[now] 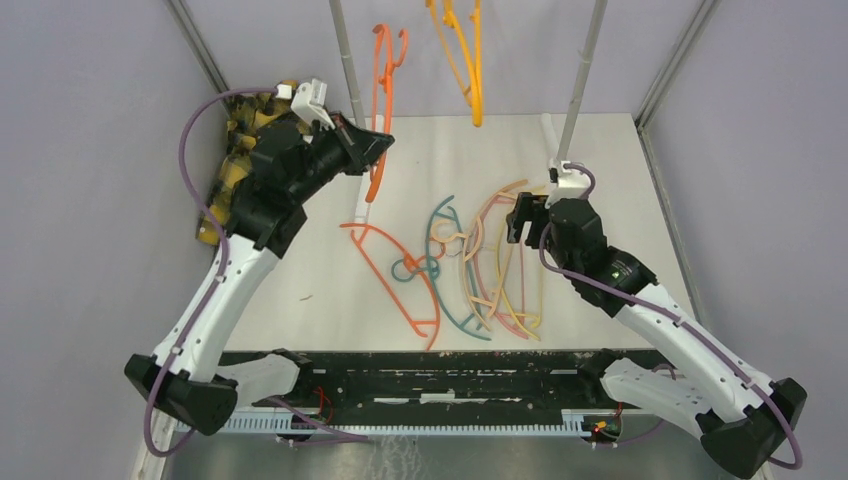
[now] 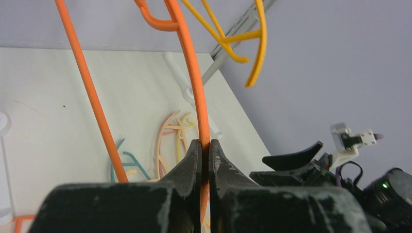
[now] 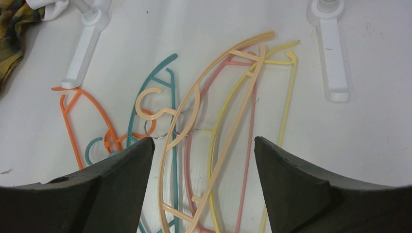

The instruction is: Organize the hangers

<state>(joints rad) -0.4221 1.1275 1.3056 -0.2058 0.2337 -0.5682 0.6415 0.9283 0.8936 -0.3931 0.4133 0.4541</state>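
My left gripper point(image 1: 378, 150) is shut on the lower arm of an orange hanger point(image 1: 382, 90) held upright above the table; the wrist view shows the jaws point(image 2: 205, 145) clamped on its orange bar point(image 2: 194, 82). Yellow-orange hangers point(image 1: 465, 60) hang beside it at the back and also show in the left wrist view point(image 2: 243, 43). On the table lies a tangled pile: an orange hanger point(image 1: 395, 275), a teal one point(image 1: 445, 285), and peach, pink and pale yellow ones point(image 1: 505, 275). My right gripper point(image 1: 520, 220) is open and empty above this pile point(image 3: 203, 141).
A yellow-and-black plaid shirt point(image 1: 235, 160) lies at the back left, under my left arm. Two grey upright poles point(image 1: 345, 50) point(image 1: 585, 70) stand on white bases point(image 3: 85, 53) point(image 3: 333, 53). A black rail point(image 1: 420, 365) runs along the near edge.
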